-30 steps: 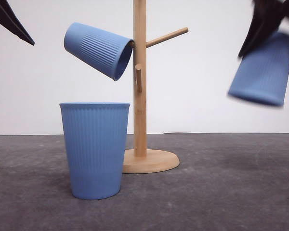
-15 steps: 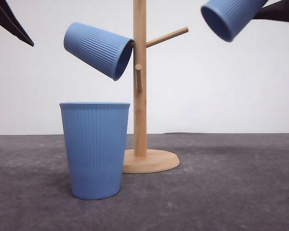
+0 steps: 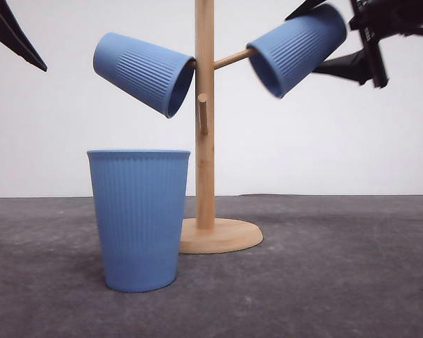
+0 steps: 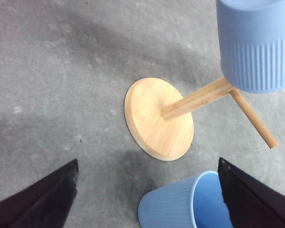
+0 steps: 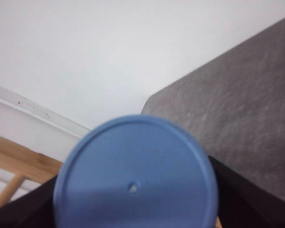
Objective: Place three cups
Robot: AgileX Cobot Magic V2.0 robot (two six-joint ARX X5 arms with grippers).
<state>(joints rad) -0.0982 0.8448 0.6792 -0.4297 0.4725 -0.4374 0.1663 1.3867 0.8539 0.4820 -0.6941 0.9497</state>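
the right end effector (image 3: 342, 42) was clamped on the flat-bottomed end of a ribbed light-blue tapered cup (image 3: 296, 48), holding it tilted with its mouth facing the upper right peg (image 3: 234, 58) of the bamboo cup tree (image 3: 205, 127). the cup's long axis lay nearly along the peg, and the peg's tip looked just inside the rim, though i couldn't tell whether it touched. that line-up seemed to be what the next push would turn on.

a second light-blue cup (image 3: 142, 72) hung mouth-down on the opposite peg. a third light-blue cup (image 3: 139, 218) stood upright on the grey bench (image 3: 338, 282), just beside the round wooden base (image 3: 225, 236), near the front edge.

the left end effector (image 4: 147, 199) hung spread wide and empty above the standing cup, its fingers cropped.
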